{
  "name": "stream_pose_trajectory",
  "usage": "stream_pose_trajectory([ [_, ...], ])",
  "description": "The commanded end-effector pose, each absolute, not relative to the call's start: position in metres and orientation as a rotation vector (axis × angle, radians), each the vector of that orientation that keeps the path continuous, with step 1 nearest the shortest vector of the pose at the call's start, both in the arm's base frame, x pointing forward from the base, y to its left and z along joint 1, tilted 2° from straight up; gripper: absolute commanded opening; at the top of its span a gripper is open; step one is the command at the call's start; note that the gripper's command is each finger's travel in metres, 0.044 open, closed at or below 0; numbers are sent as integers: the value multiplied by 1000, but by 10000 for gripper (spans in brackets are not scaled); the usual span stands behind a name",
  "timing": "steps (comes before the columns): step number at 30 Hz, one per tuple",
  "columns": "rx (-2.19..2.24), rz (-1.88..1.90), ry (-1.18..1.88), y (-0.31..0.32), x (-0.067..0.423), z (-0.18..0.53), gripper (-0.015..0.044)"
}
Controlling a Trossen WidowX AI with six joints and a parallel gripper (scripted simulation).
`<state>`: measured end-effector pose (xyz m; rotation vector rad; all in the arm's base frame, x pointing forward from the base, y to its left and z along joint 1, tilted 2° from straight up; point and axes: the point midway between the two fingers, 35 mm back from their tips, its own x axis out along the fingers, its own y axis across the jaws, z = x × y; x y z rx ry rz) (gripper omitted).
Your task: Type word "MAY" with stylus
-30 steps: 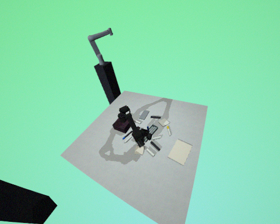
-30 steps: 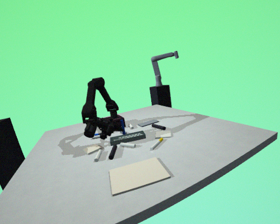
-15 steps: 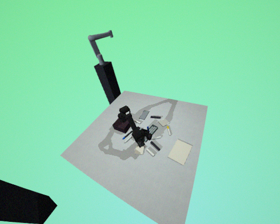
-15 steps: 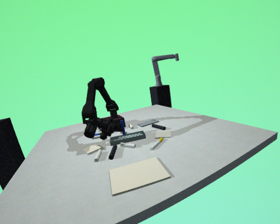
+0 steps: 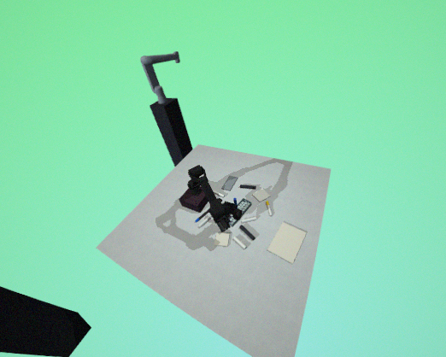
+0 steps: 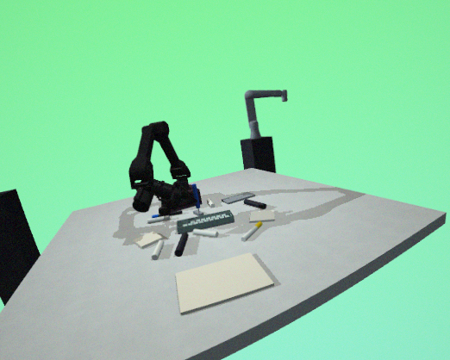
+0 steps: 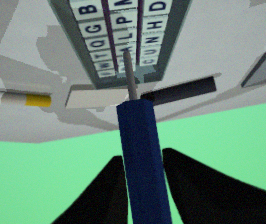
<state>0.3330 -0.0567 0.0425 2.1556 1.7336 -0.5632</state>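
Observation:
My gripper (image 7: 143, 160) (image 6: 188, 195) (image 5: 228, 212) is shut on the blue stylus (image 7: 141, 150) (image 6: 196, 193), which stands nearly upright between the black fingers. The stylus's thin grey tip (image 7: 128, 67) points down at the dark-framed keyboard (image 7: 69, 31) (image 6: 205, 220) (image 5: 243, 206). In the wrist view the tip sits over the middle key row, close to the L key (image 7: 127, 38), near one end of the keyboard. I cannot tell whether the tip touches a key.
Around the keyboard lie a yellow-capped marker (image 6: 252, 231) (image 7: 20, 99), white markers (image 6: 205, 232), a black marker (image 6: 181, 244), a black bar (image 6: 255, 203) (image 7: 185, 91), a grey slab (image 6: 238, 197) and small notes (image 6: 261, 215). A paper sheet (image 6: 222, 280) (image 5: 286, 241) lies nearer the front. A grey arm's black pedestal (image 6: 258, 152) stands behind the table.

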Motion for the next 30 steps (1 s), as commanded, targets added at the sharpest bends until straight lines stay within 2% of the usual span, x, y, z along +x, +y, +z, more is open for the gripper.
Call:
stream_pose_trajectory([
  [1, 2155, -563, 1733, -57, 333, 42, 65],
  [5, 2155, -563, 1733, -57, 333, 42, 38],
  [7, 2155, -563, 1732, -54, 334, 42, 0],
  [19, 2162, -554, 1743, 4, 347, 49, 0],
  [30, 2161, -555, 1743, 5, 346, 30, 0],
])
